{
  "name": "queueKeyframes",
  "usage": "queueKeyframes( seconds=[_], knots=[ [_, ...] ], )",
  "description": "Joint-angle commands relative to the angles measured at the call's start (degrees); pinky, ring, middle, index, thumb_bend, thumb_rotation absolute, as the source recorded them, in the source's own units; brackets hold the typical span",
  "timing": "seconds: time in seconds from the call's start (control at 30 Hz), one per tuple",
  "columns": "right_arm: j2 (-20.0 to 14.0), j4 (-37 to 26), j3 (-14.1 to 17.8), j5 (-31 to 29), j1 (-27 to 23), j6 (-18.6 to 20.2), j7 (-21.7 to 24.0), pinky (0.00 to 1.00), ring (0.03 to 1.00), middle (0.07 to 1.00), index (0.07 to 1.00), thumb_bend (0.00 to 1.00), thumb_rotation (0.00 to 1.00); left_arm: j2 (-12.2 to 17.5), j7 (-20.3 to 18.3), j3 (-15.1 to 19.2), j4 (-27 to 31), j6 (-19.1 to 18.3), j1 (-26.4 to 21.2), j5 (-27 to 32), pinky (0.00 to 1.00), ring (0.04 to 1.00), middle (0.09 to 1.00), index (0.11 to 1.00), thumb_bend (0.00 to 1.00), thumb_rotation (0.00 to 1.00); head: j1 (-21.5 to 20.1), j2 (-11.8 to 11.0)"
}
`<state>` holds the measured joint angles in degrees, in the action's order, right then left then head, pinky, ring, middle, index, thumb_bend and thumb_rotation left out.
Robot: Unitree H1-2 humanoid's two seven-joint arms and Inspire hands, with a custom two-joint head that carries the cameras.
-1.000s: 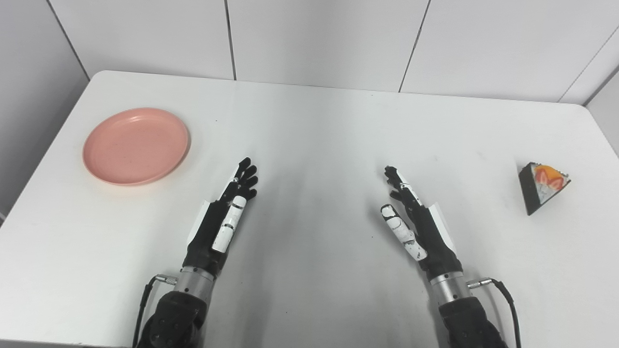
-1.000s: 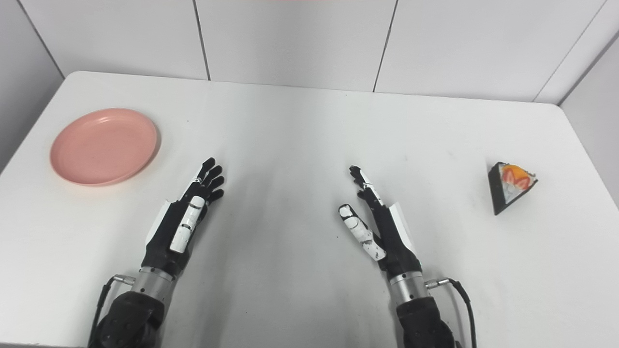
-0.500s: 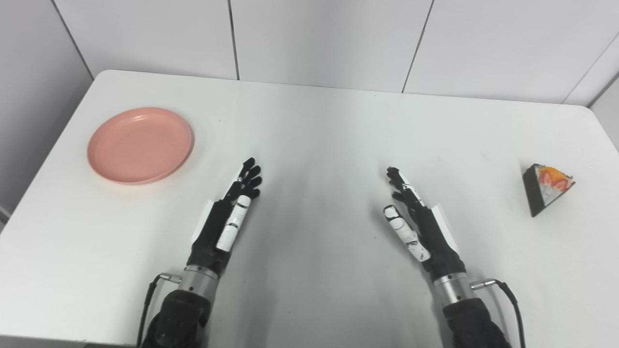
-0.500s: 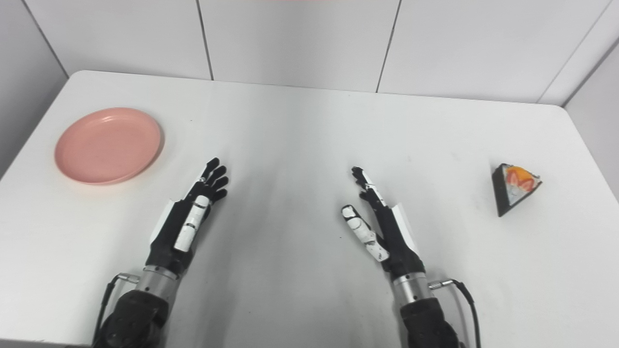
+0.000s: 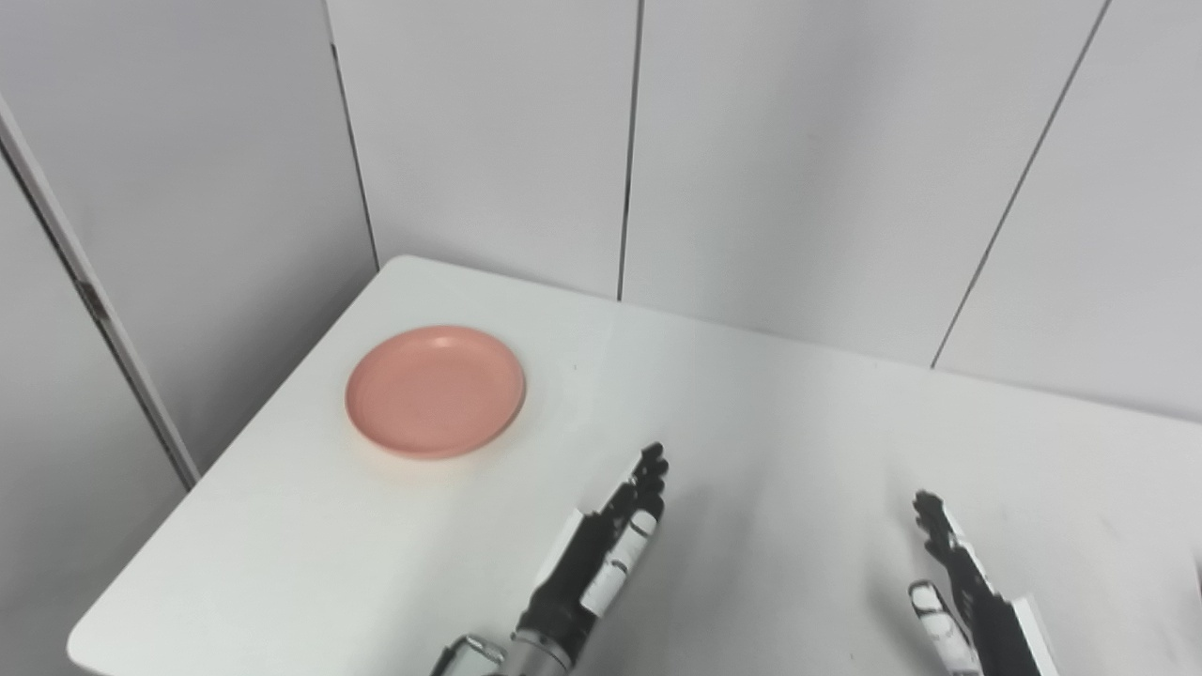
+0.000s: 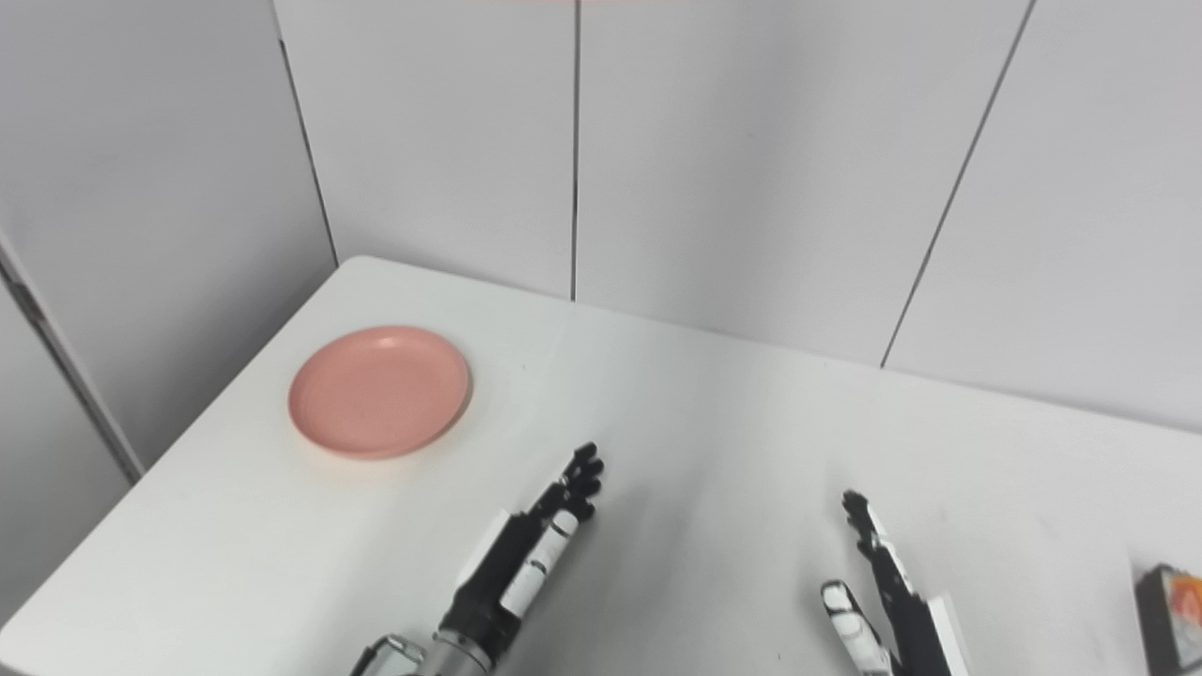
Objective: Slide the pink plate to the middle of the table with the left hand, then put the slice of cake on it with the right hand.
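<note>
The pink plate (image 5: 435, 391) lies flat and bare near the table's left edge. My left hand (image 5: 603, 549) rests open on the table to the plate's right and nearer to me, well apart from it, fingers stretched toward the far side. My right hand (image 6: 885, 595) stands open on its edge at the lower right, partly cut off by the picture's bottom. The slice of cake (image 6: 1167, 603), dark-sided with orange topping, shows only at the right eye view's right border, well right of the right hand.
The white table (image 5: 789, 422) runs to grey wall panels (image 5: 488, 141) at the back. Its left edge and near-left corner (image 5: 94, 638) are in view, with a drop beside them.
The whole picture has shifted: the camera has turned up and to the left, so more wall shows and the cake sits at the border. The plate does not appear to have moved on the table, but both hands have shifted a little.
</note>
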<state>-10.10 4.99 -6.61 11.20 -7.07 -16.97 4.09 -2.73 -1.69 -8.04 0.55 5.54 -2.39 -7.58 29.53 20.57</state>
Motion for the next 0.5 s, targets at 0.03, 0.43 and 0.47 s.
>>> queueKeyframes(
  seconds=[0.03,0.43,0.47],
  knots=[
    [-0.8,2.4,0.5,-0.7,1.7,-0.8,0.2,0.98,0.968,0.964,0.959,0.34,1.0,-0.9,0.4,-0.7,-4.2,1.1,1.7,0.1,0.93,0.962,0.975,0.957,0.41,1.0,0.1,0.0],
    [-1.0,1.5,0.7,0.0,1.9,0.5,0.5,1.0,0.979,0.975,0.97,0.3,1.0,-1.4,0.4,-1.0,-4.2,0.4,1.7,0.3,0.93,0.968,0.978,0.962,0.43,1.0,0.2,0.3],
    [-0.9,1.5,0.7,0.0,1.8,0.6,0.6,1.0,0.979,0.974,0.97,0.3,1.0,-1.4,0.4,-1.0,-4.0,0.1,1.6,0.2,0.93,0.969,0.978,0.962,0.42,1.0,0.2,0.5]
  ],
)
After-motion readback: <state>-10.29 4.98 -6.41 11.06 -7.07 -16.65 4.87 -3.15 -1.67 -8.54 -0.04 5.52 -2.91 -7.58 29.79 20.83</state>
